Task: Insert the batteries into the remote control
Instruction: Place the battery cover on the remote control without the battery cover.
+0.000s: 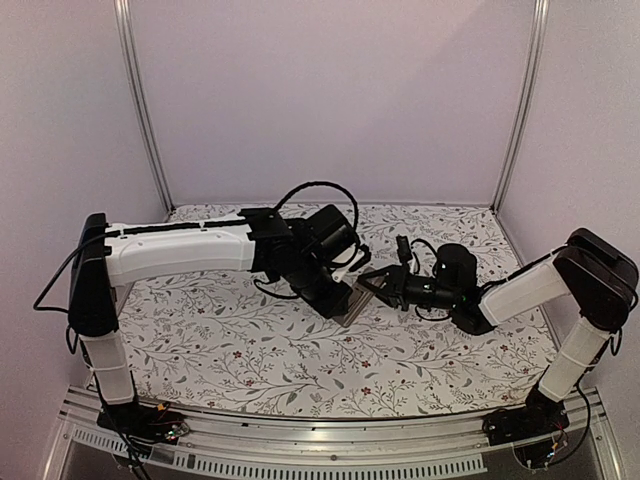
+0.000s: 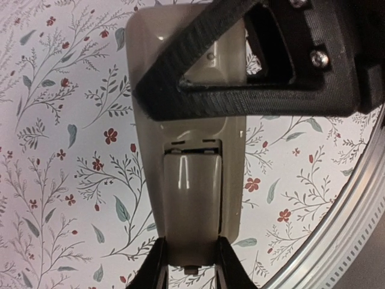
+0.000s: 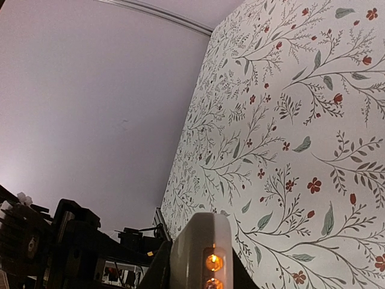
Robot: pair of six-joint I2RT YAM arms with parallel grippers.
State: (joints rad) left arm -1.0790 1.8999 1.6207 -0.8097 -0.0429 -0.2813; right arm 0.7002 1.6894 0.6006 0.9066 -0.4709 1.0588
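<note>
the remote control (image 2: 187,198) is held grey back up above the middle of the floral table (image 1: 230,350), left gripper (image 2: 191,268) clamped on one end, right gripper (image 3: 200,274) pinched shut on the other.

Left hand (image 2: 189,266), right hand (image 1: 371,286) crowd remote control (image 2: 187,198) — table (image 1: 220,345) open around.

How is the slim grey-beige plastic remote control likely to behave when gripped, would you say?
The grey-beige plastic remote control is probably stiff: its body looks straight while held. Its glossy cover panel looks slippery, so it may slide in the left gripper.
</note>
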